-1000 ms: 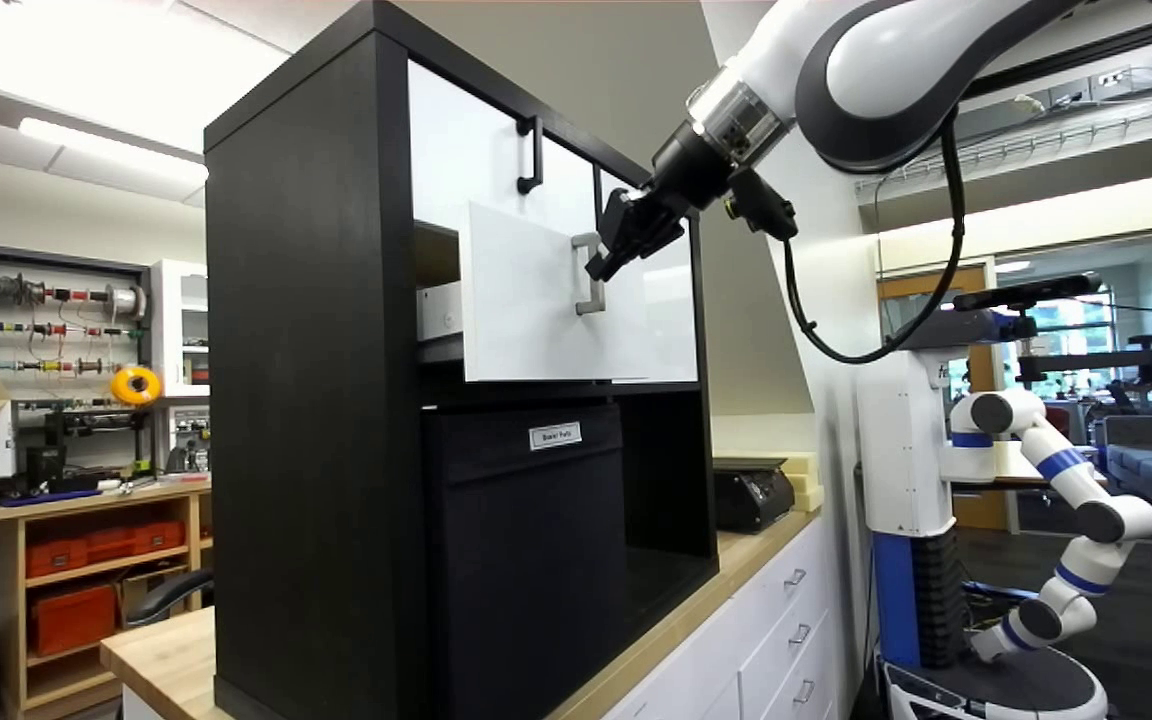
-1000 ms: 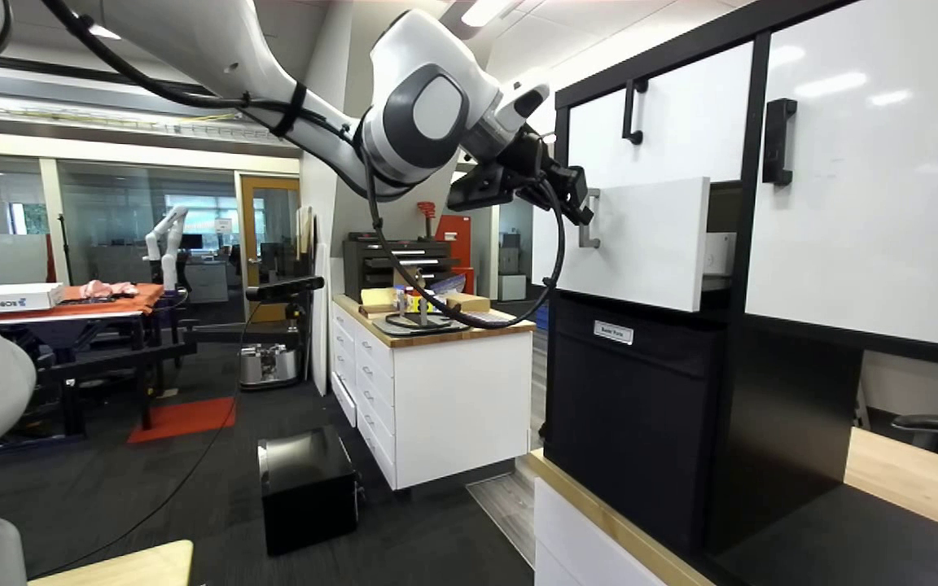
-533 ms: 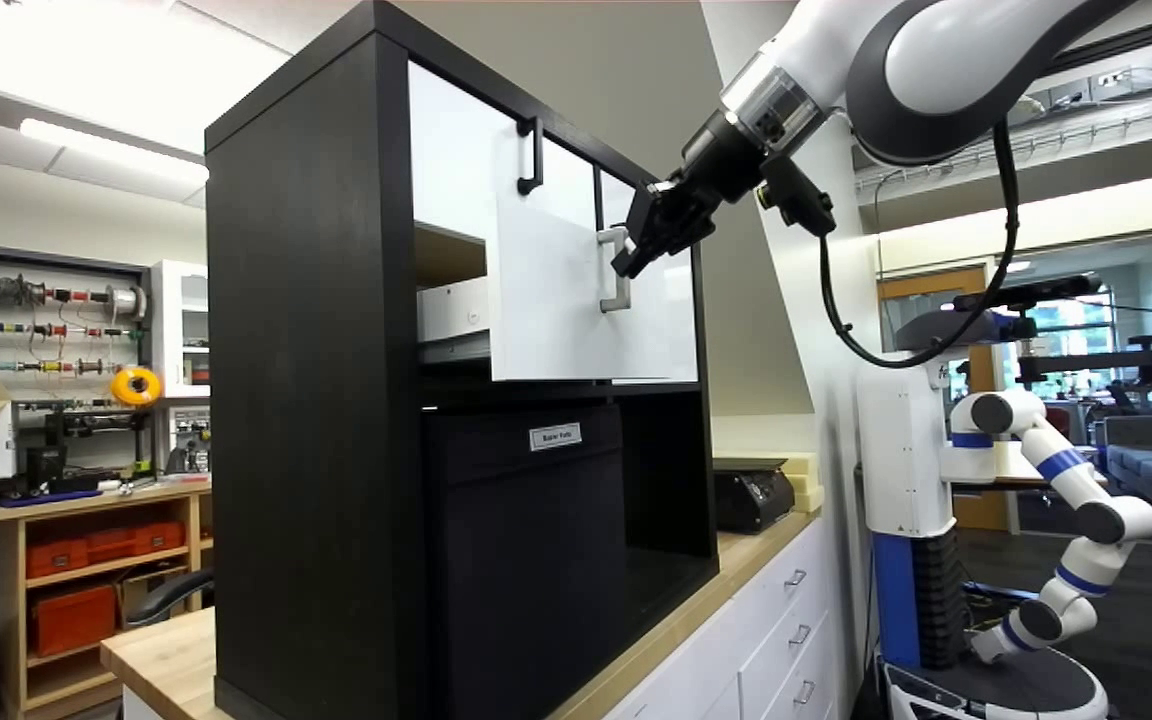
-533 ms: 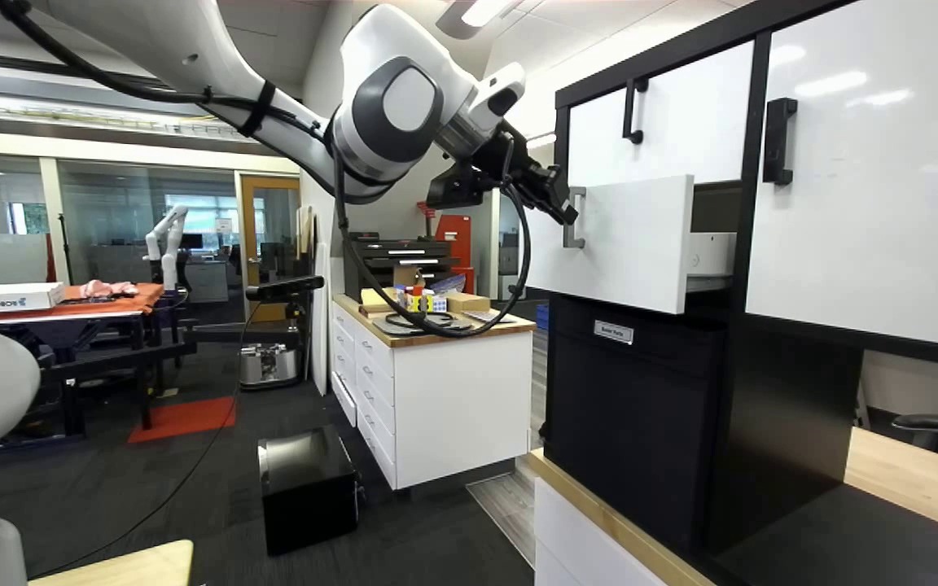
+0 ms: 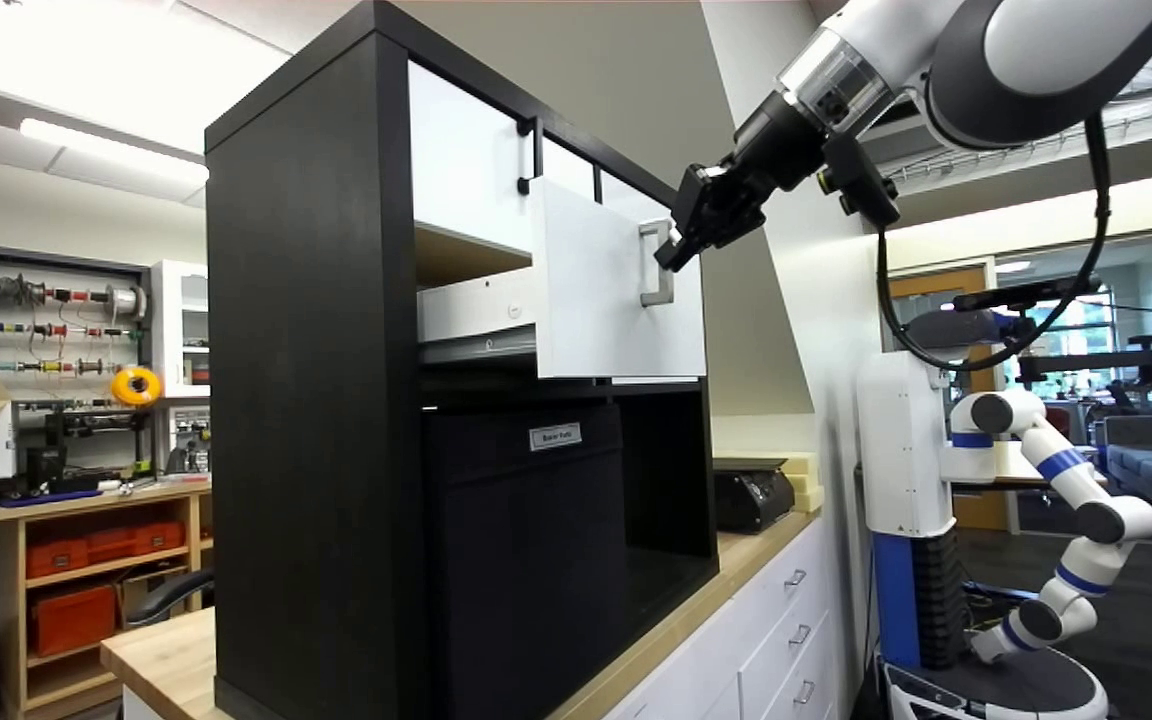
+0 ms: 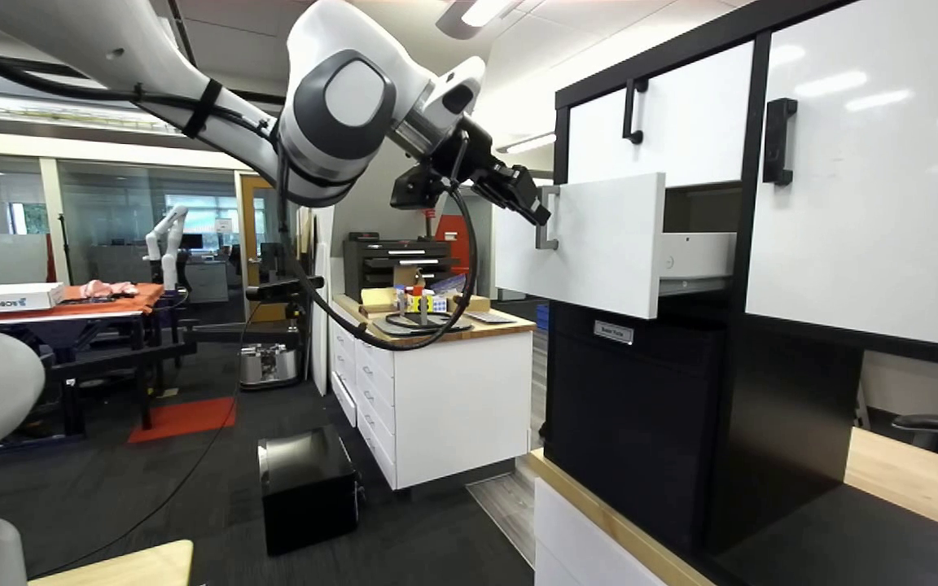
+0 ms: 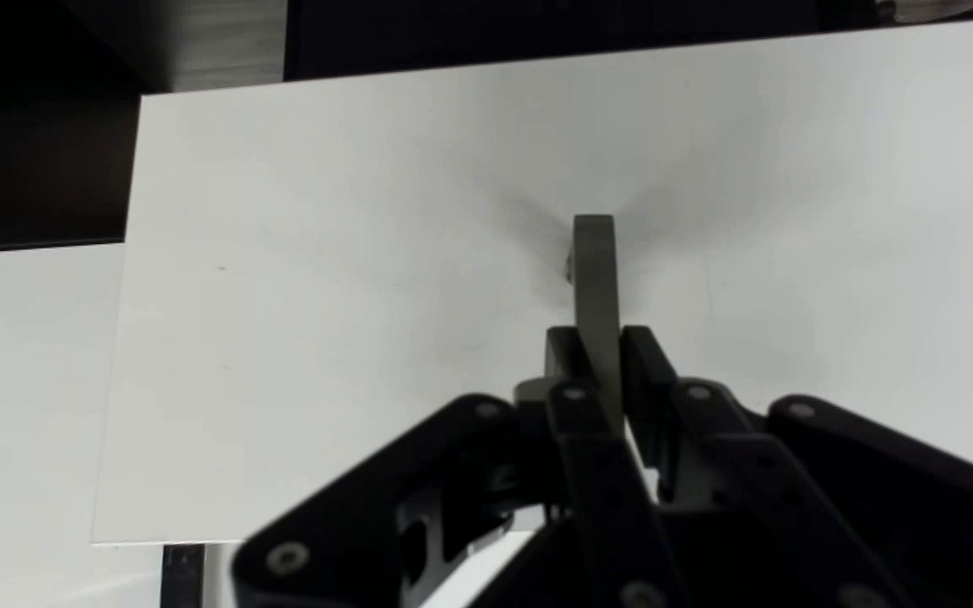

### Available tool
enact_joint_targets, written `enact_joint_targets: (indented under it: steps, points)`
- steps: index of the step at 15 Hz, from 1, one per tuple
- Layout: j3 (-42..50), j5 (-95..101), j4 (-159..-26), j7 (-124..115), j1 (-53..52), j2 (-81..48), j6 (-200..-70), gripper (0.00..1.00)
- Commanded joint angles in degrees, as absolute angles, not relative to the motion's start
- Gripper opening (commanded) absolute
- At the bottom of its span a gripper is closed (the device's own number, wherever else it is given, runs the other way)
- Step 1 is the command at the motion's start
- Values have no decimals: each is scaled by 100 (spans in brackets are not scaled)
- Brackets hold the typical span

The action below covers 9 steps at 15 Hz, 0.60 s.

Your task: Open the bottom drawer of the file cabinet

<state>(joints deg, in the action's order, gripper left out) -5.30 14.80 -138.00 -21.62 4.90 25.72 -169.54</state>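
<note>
Wrist view shows the end effector [image 7: 603, 355] clamped on the grey bar handle [image 7: 595, 283]. The bottom drawer [image 5: 591, 290] juts from the file cabinet [image 5: 306, 380]; a sideways pull could, I'd guess, bind its metal runner [image 5: 481, 347], or a hard tug slip the grip.

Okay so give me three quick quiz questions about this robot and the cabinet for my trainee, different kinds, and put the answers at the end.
1. What is the gripper holding?
2. True or false: the bottom drawer of the file cabinet stands open.
3. What colour is the labelled front below that drawer: (a) red, (b) white, (c) black?

Key: 1. the drawer's grey handle; 2. true; 3. c
</note>
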Motion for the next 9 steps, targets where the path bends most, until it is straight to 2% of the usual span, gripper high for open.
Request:
enact_joint_targets:
  steps: [1,9]
  points:
    - [-531,1648,-14524,-2382,985,3208,-16615,5]
    - [-771,1015,-15098,-1968,1204,3902,-16562,5]
